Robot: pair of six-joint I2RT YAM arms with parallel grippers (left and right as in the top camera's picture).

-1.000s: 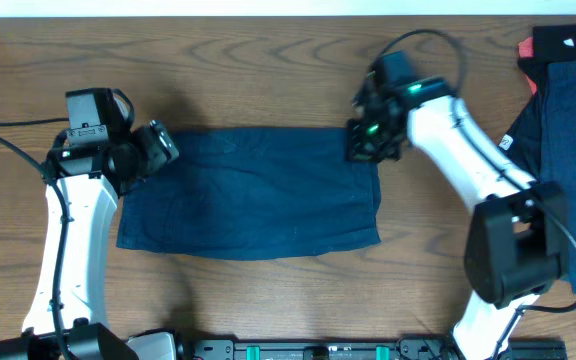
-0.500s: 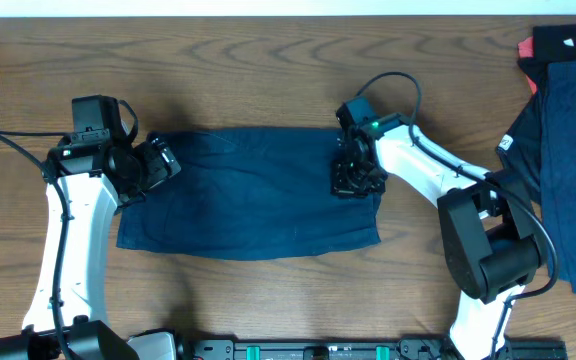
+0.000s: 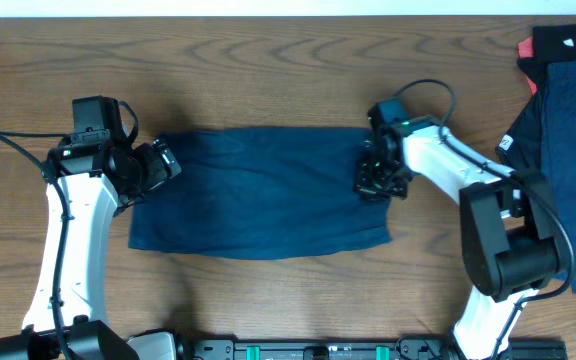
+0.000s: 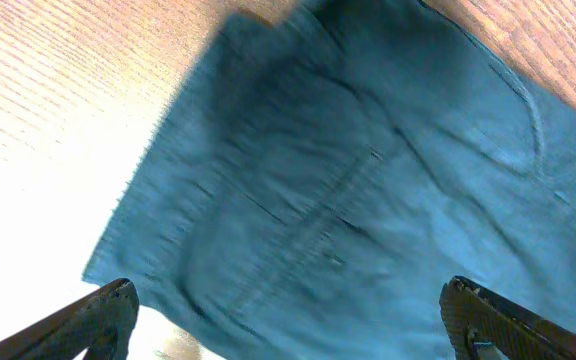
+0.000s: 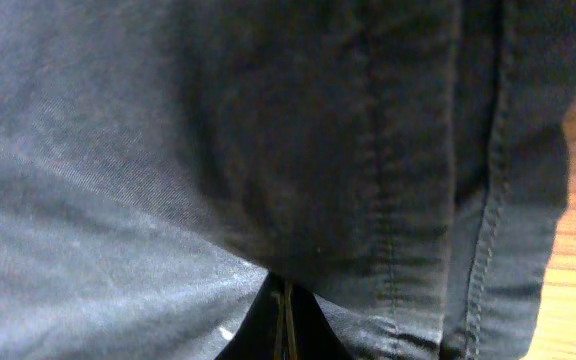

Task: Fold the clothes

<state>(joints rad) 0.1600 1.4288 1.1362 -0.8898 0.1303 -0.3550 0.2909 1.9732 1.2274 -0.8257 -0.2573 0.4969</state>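
On brown wood table [image 3: 268, 60], left pincer [image 3: 160, 162] gapes empty; right pincer [image 3: 376, 182] pinches navy garment [image 3: 258, 205].

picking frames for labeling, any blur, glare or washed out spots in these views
Overhead: sharp, evenly lit, no glare, only a faint shadow along the navy garment edge. Left wrist: garment smeared by motion blur, table blown out near white at lower left. Right wrist: dim, cloth fills the frame, hem stitching crisp, left side soft.
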